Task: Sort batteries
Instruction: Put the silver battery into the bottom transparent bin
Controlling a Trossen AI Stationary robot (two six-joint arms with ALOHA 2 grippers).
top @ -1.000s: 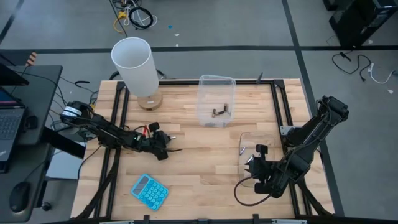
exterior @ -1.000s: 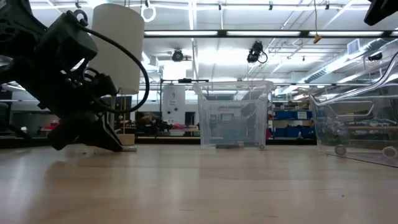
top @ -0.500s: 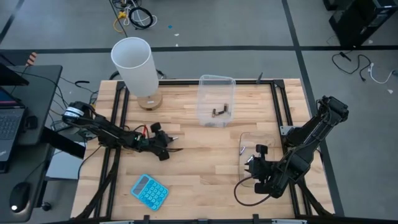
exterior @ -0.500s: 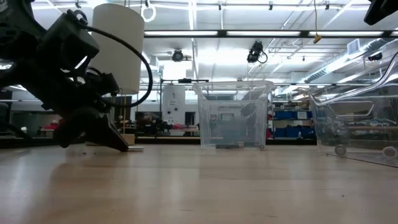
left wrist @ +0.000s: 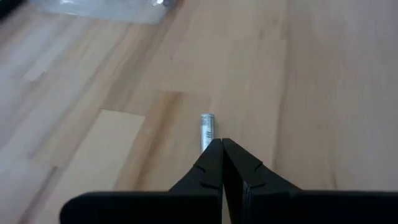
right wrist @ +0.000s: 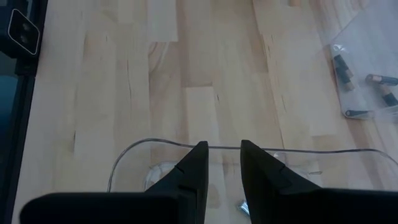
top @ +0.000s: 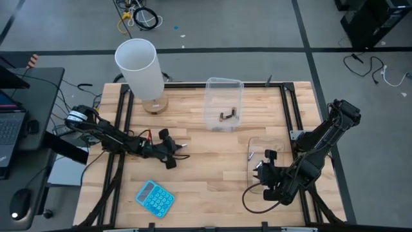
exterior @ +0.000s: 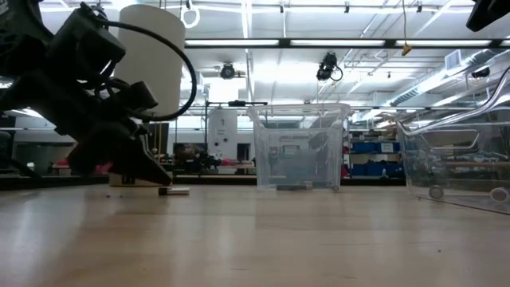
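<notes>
The whole tabletop (top: 212,154) is seen from straight above in the high view. It is viewed level from its surface, towards the room behind, in the low view. Close looks down at the wood are given past each arm's own fingers by the wrist views. The clear tub (top: 223,103) is shared by the high, low and right wrist views.

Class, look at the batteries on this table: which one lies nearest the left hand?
The silvery battery lying alone on the bare wood, just past the shut left hand. The others sit inside the clear tubs, farther away.
</notes>
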